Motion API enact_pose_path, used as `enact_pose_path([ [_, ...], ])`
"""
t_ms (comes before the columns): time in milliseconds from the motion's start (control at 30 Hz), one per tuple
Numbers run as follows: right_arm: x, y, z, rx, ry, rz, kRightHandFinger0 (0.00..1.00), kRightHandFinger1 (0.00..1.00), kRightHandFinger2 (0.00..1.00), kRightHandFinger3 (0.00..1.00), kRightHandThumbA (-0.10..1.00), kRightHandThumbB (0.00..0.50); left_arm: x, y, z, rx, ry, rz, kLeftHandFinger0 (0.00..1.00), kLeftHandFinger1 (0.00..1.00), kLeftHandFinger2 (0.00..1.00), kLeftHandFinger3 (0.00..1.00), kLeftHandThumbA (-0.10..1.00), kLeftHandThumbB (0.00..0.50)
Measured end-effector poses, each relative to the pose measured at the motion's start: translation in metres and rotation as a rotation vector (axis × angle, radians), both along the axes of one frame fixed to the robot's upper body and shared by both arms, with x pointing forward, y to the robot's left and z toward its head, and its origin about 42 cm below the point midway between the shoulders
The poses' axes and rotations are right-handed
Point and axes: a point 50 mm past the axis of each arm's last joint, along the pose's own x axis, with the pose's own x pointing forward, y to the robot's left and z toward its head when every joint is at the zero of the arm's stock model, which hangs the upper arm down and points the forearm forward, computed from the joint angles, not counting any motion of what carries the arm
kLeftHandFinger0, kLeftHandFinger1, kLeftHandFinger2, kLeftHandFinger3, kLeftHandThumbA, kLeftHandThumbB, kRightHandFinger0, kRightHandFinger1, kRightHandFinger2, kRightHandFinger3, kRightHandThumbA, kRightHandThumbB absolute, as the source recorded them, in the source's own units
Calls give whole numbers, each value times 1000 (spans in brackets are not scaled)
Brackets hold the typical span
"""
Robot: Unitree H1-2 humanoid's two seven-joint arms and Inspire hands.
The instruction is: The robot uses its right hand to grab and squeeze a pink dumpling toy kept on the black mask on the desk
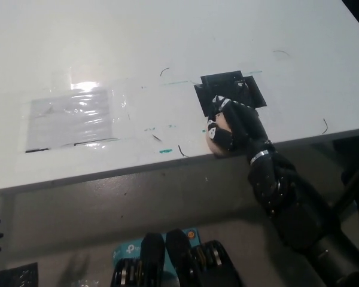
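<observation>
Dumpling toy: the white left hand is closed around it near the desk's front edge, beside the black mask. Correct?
Not quite. The head view shows the black right hand closed around the dumpling toy, near the desk edge beside the black mask.

White desk (167, 36) with thin black pen squiggles and short teal marks; a black mask (227, 91) patch; a pale pink dumpling toy (216, 142) in the black right hand (233, 122), whose fingertips (211, 125) carry white markings; glossy clear plastic sheet (78, 116)
</observation>
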Motion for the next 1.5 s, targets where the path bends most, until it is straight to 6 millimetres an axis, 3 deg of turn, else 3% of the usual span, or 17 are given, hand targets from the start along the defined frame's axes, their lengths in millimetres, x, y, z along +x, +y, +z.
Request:
enact_pose_path([
  [33, -1, 2, -1, 9, -20, -3, 0, 53, 475, 243, -100, 130, 0, 0, 0, 0, 1, 0, 659, 770, 880, 984, 1000, 85],
  [100, -2, 2, -2, 21, -54, -10, 0, 0, 356, 203, -100, 158, 0, 0, 0, 0, 2, -1, 668, 767, 878, 973, 1000, 92],
  [300, -2, -3, -3, 51, -143, -32, 0, 1, 434, 198, -100, 185, 0, -1, -1, -1, 4, -2, 669, 792, 892, 982, 1000, 70],
  [500, -1, -12, 6, 108, -259, -68, 0, 0, 378, 153, -100, 175, 0, -1, -2, -1, 5, -2, 688, 800, 904, 988, 1000, 83],
  [533, -1, -12, 6, 112, -266, -69, 0, 0, 353, 124, -100, 220, 0, -1, -2, -1, 5, -2, 685, 798, 903, 986, 1000, 73],
  [600, -1, -17, 12, 138, -320, -84, 0, 15, 411, 127, -100, 209, -1, -1, -2, -2, 6, -1, 671, 794, 903, 983, 1000, 72],
  [667, 0, -22, 18, 163, -368, -98, 0, 20, 403, 100, -100, 225, -1, -1, -2, -2, 7, 0, 675, 801, 911, 998, 1000, 81],
  [833, 5, -34, 44, 227, -513, -130, 0, 6, 440, 99, -100, 209, -1, -1, -2, -2, 8, 1, 670, 791, 893, 979, 1000, 88],
  [967, 10, -38, 73, 266, -646, -129, 0, 0, 350, 50, -100, 230, -1, 0, -1, -2, 6, 1, 690, 801, 901, 976, 1000, 79],
  [1067, 11, -34, 91, 309, -738, -109, 0, 0, 353, 20, -100, 232, 0, 0, 1, -2, -2, 1, 717, 813, 899, 1000, 1000, 84],
  [1300, 6, -21, 95, 373, -805, -88, 0, 0, 312, 0, -100, 197, 0, 1, 5, -2, -14, 5, 718, 817, 899, 1000, 1000, 94],
  [1500, 5, -18, 93, 382, -814, -84, 0, 0, 315, 0, -100, 205, 0, 4, 8, -8, -19, 17, 723, 813, 891, 988, 1000, 92],
])
